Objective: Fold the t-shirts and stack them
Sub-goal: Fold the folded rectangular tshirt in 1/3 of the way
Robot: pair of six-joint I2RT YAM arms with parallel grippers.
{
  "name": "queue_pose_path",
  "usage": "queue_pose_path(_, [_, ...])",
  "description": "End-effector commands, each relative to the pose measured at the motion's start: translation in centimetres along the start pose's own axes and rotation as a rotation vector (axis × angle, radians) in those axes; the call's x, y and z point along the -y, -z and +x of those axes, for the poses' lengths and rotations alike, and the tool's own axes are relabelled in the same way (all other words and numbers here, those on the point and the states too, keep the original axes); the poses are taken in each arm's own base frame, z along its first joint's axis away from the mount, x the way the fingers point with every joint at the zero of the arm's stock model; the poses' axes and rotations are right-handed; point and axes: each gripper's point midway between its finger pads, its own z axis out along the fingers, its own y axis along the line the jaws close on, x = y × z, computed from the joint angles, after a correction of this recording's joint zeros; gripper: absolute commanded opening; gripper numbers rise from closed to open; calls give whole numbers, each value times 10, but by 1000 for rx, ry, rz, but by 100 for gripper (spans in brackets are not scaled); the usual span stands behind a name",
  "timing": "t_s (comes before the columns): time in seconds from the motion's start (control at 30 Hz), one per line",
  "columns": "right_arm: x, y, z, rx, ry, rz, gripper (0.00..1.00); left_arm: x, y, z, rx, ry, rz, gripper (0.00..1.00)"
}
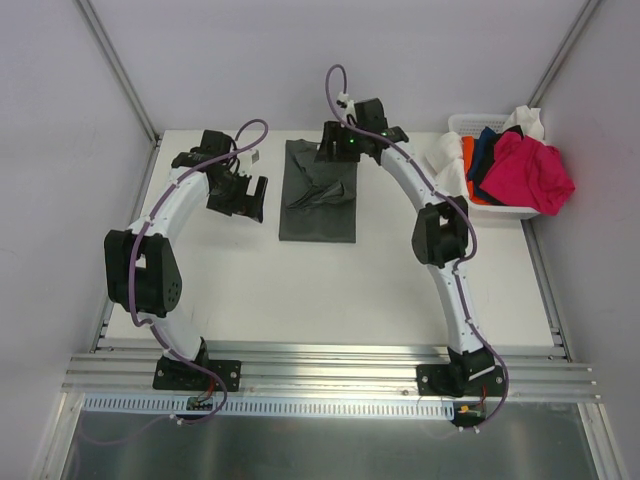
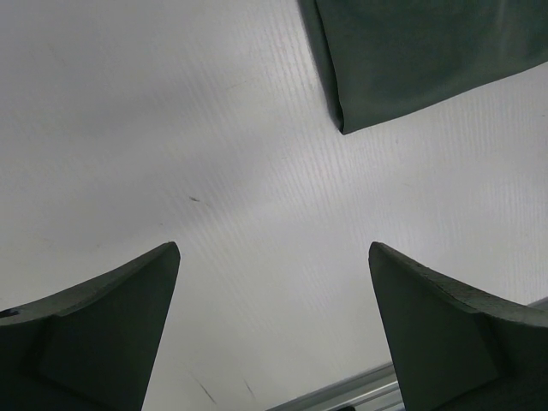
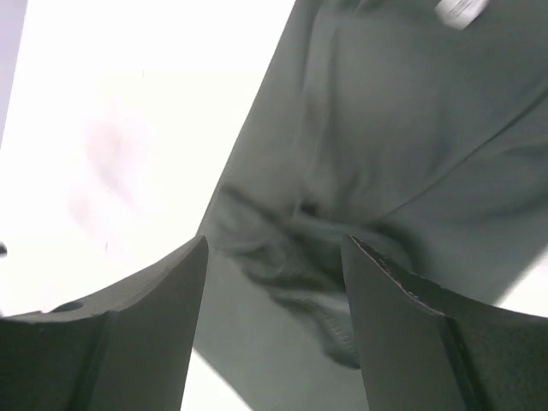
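Observation:
A dark charcoal grey t-shirt (image 1: 318, 195) lies partly folded as a long strip at the table's back middle, with a bunched sleeve on top. My right gripper (image 1: 330, 150) hovers over its far end, open and empty; the right wrist view shows the creased cloth (image 3: 377, 154) below the fingers (image 3: 145, 334). My left gripper (image 1: 243, 195) is open and empty just left of the shirt, over bare table; a corner of the shirt (image 2: 411, 60) shows in the left wrist view. Magenta-pink (image 1: 530, 172), navy (image 1: 488, 148), orange (image 1: 470, 165) and white (image 1: 525, 120) shirts hang in the basket.
The white plastic basket (image 1: 468, 125) stands at the back right corner. Metal rails (image 1: 330, 365) run along the near edge by the arm bases. Grey walls close in the table on three sides.

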Motion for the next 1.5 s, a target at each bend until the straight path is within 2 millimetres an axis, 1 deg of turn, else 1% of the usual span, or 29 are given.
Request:
queue_pose_path(0.0, [21, 21, -51, 152, 34, 76, 68, 4, 13, -4, 27, -12, 6, 94])
queue_pose_path(0.07, [30, 26, -53, 154, 70, 106, 68, 5, 12, -5, 28, -10, 12, 94])
queue_pose_path(0.1, [28, 39, -62, 172, 79, 108, 68, 8, 12, -5, 29, -10, 26, 94])
queue_pose_path(0.13, [26, 42, -53, 140, 84, 93, 68, 9, 11, -5, 25, -8, 34, 94])
queue_pose_path(0.17, [23, 48, -49, 124, 86, 83, 67, 11, 9, -4, 22, -2, 45, 94])
queue_pose_path(0.2, [21, 51, -40, 96, 82, 76, 68, 12, 8, -3, 17, 1, 56, 94])
queue_pose_path(0.23, [12, 61, -24, 45, 65, 42, 67, 14, 4, -3, 9, 7, 70, 93])
queue_pose_path(0.27, [10, 63, -10, 5, 55, 25, 66, 14, 2, -3, 5, 19, 75, 93])
queue_pose_path(0.3, [2, 67, 1, -28, 57, 5, 66, 15, 1, -4, 3, 21, 80, 94])
queue_pose_path(0.33, [-8, 76, 9, -57, 55, -16, 66, 15, -3, -4, -4, 23, 85, 93])
queue_pose_path(0.37, [-4, 74, 31, -111, 34, -16, 66, 15, -2, -9, 5, 25, 89, 93])
queue_pose_path(0.43, [-12, 76, 49, -157, 17, -34, 65, 16, -4, -13, 7, 28, 95, 93])
queue_pose_path(0.47, [-14, 79, 57, -174, 6, -39, 65, 17, -2, -18, 19, 24, 100, 92])
queue_pose_path(0.53, [-20, 78, 64, -192, 0, -51, 65, 17, -2, -20, 21, 26, 100, 93])
queue_pose_path(0.63, [-20, 72, 69, -207, -30, -51, 65, 17, -1, -21, 28, 23, 95, 92])
queue_pose_path(0.67, [-17, 66, 72, -217, -39, -50, 65, 16, 0, -20, 27, 20, 92, 92])
queue_pose_path(0.73, [-19, 63, 74, -225, -41, -51, 65, 15, 3, -19, 33, 16, 79, 93])
queue_pose_path(0.83, [-12, 53, 81, -248, -49, -41, 65, 13, 7, -15, 34, 7, 59, 93])
queue_pose_path(0.97, [-10, 45, 95, -284, -61, -31, 65, 11, 9, -8, 29, -2, 43, 93])
queue_pose_path(1.0, [-8, 44, 100, -297, -65, -28, 65, 10, 10, -8, 31, -1, 36, 93])
queue_pose_path(1.03, [-9, 43, 101, -299, -62, -28, 65, 9, 11, -8, 33, -4, 31, 93])
queue_pose_path(1.07, [-6, 41, 106, -311, -62, -25, 65, 7, 11, -7, 32, -5, 26, 93])
queue_pose_path(1.2, [1, 33, 115, -332, -54, -10, 65, 7, 12, -7, 36, -9, 20, 93])
queue_pose_path(1.37, [12, 19, 109, -316, -28, 20, 66, 6, 13, -5, 34, -10, 16, 93])
queue_pose_path(1.47, [20, 6, 102, -293, -16, 42, 66, 6, 12, -2, 27, -10, 15, 93])
